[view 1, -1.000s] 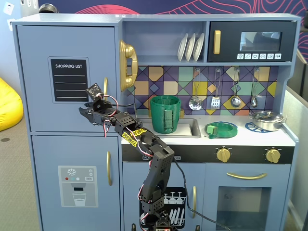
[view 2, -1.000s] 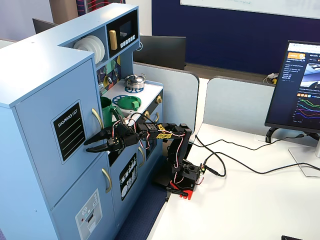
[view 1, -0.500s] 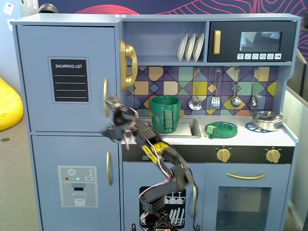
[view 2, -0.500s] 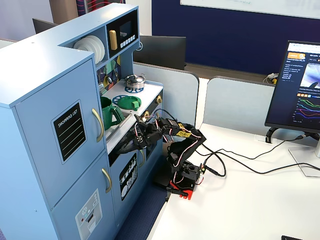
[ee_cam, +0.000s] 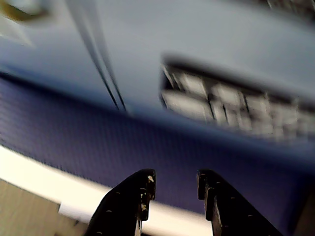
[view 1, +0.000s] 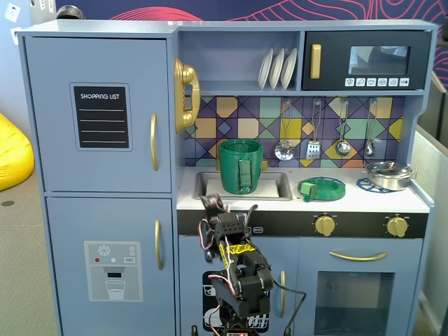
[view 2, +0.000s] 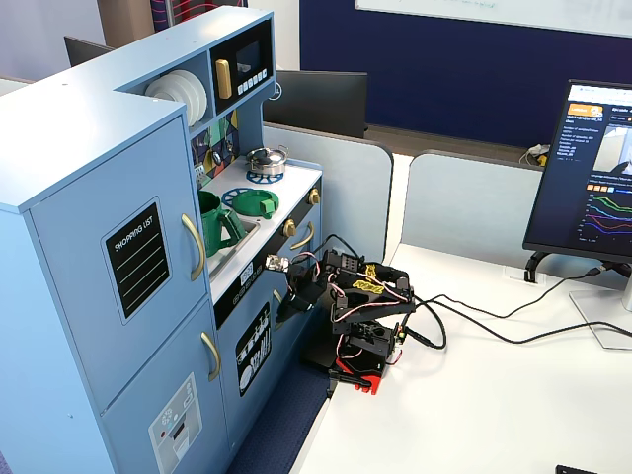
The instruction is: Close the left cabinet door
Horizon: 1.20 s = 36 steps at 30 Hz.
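Light-blue toy kitchen [view 1: 238, 42] fills a fixed view, standing against the white table [view 2: 513, 395]. Left cabinet door [view 1: 98, 115], upper left of the unit, sits flush with its frame, shut; black "SHOPPING LIST" panel [view 1: 102, 116] at its centre, curved gold handle [view 1: 154, 141] along its right edge. Same door [view 2: 118, 267] reads flush in a fixed view from the side. Below it, lower blue door with dispenser graphic [view 1: 112, 269], also shut. Black microwave door [view 1: 364, 59] top right of the unit.

Green pot [view 1: 241, 166] stands in the sink; its green lid [view 1: 321, 188] lies flat on the counter just beside. Silver pan [view 1: 388, 174] further right on a burner. Gold telephone [view 1: 185, 94] hangs on the wall right of the door.

Black arm [view 2: 360, 311] folded low on the table edge, before the lower cabinets, well apart from the upper door. Gripper [ee_cam: 176, 184] released: wrist view shows both fingers parted, nothing between them; background there blurred.
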Available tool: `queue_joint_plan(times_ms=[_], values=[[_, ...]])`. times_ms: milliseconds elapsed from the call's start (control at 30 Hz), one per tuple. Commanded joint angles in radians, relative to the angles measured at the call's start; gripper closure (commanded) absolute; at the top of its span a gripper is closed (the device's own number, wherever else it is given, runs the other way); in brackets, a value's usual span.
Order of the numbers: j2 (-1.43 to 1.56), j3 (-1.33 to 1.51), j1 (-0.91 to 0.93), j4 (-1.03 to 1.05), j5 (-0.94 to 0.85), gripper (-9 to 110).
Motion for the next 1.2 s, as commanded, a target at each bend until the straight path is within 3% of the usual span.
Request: queue_joint_plan(times_ms=[0,467,733,967,1167], values=[[0.015,0.100,0.109,0.009,0.031,101],[0.201,0.373,0.321,0.158,0.095,101],[0.278,0.380,0.314,0.397,0.129,101],[0.278,0.380,0.313,0.387,0.238,100],[0.278,0.380,0.308,0.397,0.152,99]])
